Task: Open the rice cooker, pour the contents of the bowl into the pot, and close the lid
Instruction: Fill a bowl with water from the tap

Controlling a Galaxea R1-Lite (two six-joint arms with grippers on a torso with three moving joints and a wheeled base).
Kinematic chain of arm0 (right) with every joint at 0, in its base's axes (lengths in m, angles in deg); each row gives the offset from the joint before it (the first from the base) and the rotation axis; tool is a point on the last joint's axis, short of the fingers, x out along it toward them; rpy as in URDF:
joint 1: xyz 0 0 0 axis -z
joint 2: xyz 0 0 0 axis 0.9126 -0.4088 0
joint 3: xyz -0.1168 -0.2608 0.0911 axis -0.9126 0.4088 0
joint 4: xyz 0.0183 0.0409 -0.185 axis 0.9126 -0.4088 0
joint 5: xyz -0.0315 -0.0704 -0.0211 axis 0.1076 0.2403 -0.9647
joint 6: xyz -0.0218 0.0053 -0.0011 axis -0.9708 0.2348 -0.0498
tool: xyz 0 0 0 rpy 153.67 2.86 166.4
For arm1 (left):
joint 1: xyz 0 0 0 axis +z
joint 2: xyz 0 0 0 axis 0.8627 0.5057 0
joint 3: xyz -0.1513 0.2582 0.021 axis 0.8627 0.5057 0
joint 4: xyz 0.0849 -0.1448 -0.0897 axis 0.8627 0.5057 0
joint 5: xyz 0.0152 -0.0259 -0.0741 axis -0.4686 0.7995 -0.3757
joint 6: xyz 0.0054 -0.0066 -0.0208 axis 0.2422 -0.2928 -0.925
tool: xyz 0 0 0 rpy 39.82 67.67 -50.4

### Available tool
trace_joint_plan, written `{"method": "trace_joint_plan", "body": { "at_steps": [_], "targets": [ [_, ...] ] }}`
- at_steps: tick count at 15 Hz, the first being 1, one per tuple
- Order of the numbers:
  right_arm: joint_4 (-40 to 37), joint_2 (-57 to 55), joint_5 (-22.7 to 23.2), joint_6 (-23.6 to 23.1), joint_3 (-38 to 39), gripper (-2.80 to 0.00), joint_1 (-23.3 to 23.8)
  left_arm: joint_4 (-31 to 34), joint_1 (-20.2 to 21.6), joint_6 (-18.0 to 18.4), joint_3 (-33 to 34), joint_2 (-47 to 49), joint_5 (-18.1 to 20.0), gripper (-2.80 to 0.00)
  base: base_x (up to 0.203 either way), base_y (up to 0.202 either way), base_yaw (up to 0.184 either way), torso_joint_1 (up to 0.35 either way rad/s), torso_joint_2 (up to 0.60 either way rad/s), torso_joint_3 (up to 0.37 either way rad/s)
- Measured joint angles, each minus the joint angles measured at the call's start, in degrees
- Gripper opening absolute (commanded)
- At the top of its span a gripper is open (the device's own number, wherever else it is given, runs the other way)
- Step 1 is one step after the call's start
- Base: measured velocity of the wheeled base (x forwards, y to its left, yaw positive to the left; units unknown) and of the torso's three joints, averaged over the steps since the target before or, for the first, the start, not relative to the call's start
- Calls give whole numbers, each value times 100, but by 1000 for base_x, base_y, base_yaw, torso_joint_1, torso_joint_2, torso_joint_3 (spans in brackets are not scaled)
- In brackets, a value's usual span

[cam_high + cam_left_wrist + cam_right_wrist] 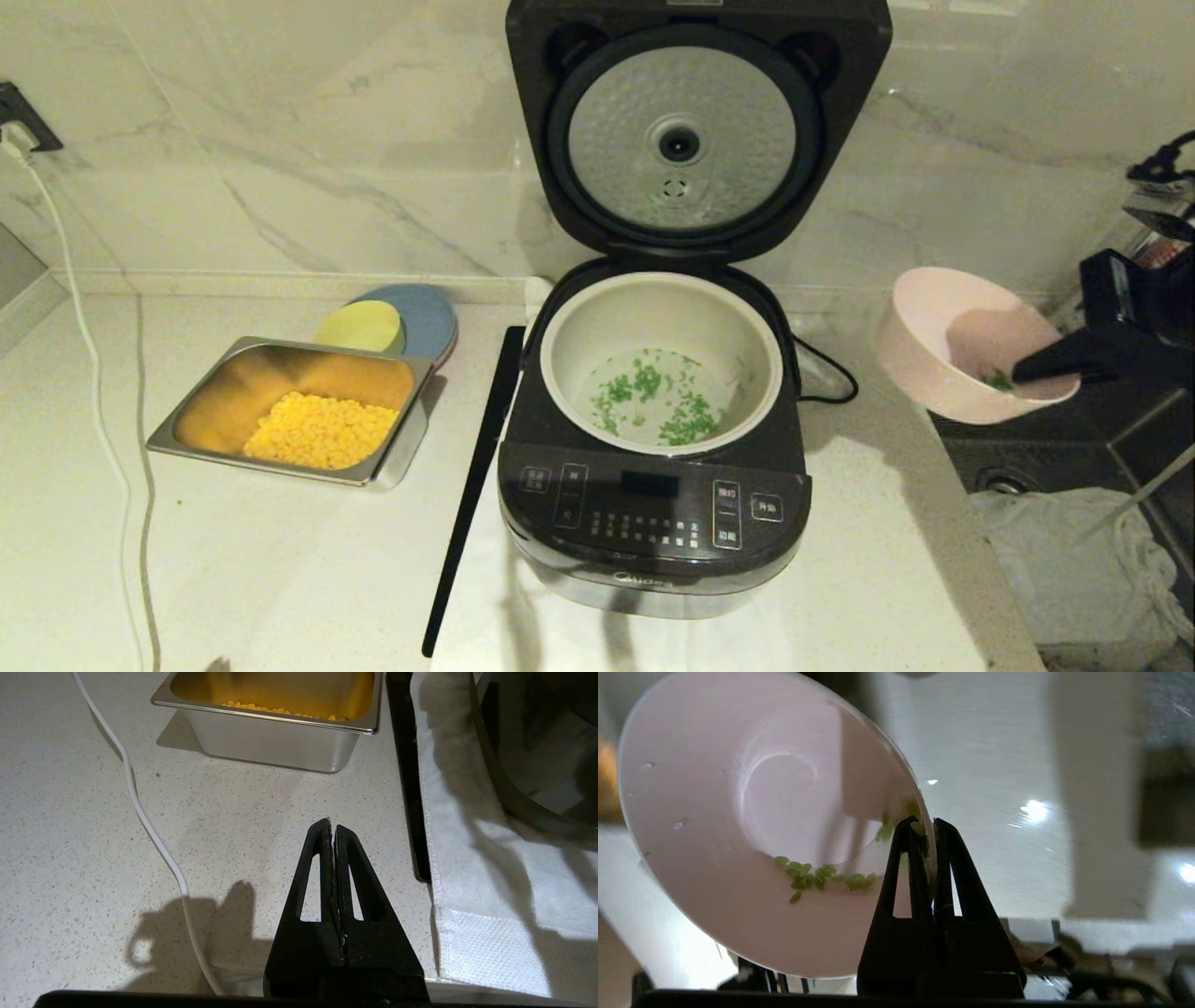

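Your right gripper (1027, 371) holds the bowl (943, 322) tilted, well right of the rice cooker (653, 523), fingers clamped on its rim — a few green contents (817, 875) cling inside. The lid (686, 140) stands upright; the pot (653, 308) holds scattered green bits. Your left gripper (332, 828) hovers near the steel tray (280, 742), fingers pressed together.

The rice cooker (653, 504) sits before me on the tabletop (233, 560), its lid (695, 131) standing up behind the pot (661, 359), which holds the contents (653, 397). To its left lies a tray (392, 462) of corn kernels (319, 431). To its right my right tool (1027, 373) holds the bowl (934, 345) tilted, well apart from the cooker.
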Motion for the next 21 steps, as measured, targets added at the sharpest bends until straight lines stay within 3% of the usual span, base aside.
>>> {"method": "trace_joint_plan", "body": {
  "at_steps": [2, 6, 11, 17, 21],
  "targets": [
    [212, 188, 253, -268, 657, -280, 918, 2, 0, -4, 0, 0, -1, -280, 0, 0, 0, 0, 0, 0],
    [1466, 308, 681, -806, 1971, -280, 2694, 0, 0, -1, 0, 0, -4, -280, 0, 0, 0, 0, 0, 0],
    [2419, -362, 1364, -1239, 2356, -280, 4618, 0, 0, 5, 0, 0, -3, -280, 0, 0, 0, 0, 0, 0],
    [2997, -1923, 1657, -1481, 1883, -280, 5886, 2, 0, 0, 0, 0, 0, -280, 0, 0, 0, 0, 0, 0],
    [3554, -2978, 1685, -1470, 1532, -280, 6431, 0, 0, -1, 0, 0, -1, -280, 0, 0, 0, 0, 0, 0]
  ]
}}
